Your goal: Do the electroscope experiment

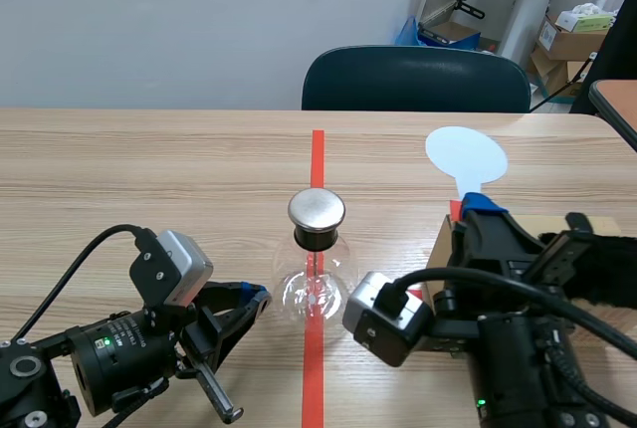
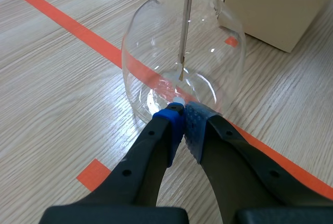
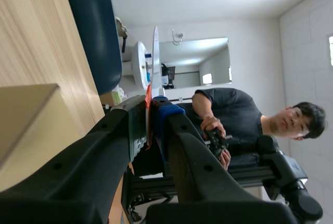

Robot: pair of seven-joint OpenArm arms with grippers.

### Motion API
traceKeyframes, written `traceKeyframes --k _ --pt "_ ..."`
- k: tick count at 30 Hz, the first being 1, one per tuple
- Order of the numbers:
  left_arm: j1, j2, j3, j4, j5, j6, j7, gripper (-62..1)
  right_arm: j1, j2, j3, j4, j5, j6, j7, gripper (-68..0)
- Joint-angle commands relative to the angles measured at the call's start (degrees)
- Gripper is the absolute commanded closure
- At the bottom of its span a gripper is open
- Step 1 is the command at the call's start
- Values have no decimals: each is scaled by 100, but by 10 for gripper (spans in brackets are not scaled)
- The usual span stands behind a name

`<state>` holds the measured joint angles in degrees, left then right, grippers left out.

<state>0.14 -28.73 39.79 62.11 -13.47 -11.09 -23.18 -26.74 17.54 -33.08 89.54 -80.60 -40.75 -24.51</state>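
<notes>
A pale wooden table [image 1: 149, 169] with a dark chair [image 1: 416, 78] behind it. The glass electroscope [image 1: 317, 284] stands on the tape line at the middle, its metal cap [image 1: 317, 209] bare. The left gripper [image 2: 183, 113] lies low at the flask's foot, its fingers closed together on nothing. The right gripper [image 1: 483, 207] clamps a white round paddle [image 1: 466, 154], upright and well apart from the cap. Charging seems still to come: the next move should take the paddle down to the cardboard box to be rubbed, without knocking the flask.

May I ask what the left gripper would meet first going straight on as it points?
The electroscope's glass flask: the left gripper, fingers shut, points at its lower wall, apparently almost touching it.
</notes>
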Motion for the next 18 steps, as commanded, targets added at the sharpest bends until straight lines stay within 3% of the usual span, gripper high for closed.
traceKeyframes --k 1,5,7,18 --pt "-33 13 11 63 -39 -15 -87 -42 -120 186 46 367 -48 -162 -116 -11" --pt "-33 13 11 63 -39 -15 -85 -42 -612 409 155 852 -85 -236 -225 -11" --pt "-33 13 11 63 -39 -15 -87 -42 -920 487 286 1045 -168 -411 -238 -11" --pt "-33 11 11 63 -39 -15 -87 -42 -1803 518 1364 1255 -310 -411 -468 -16"
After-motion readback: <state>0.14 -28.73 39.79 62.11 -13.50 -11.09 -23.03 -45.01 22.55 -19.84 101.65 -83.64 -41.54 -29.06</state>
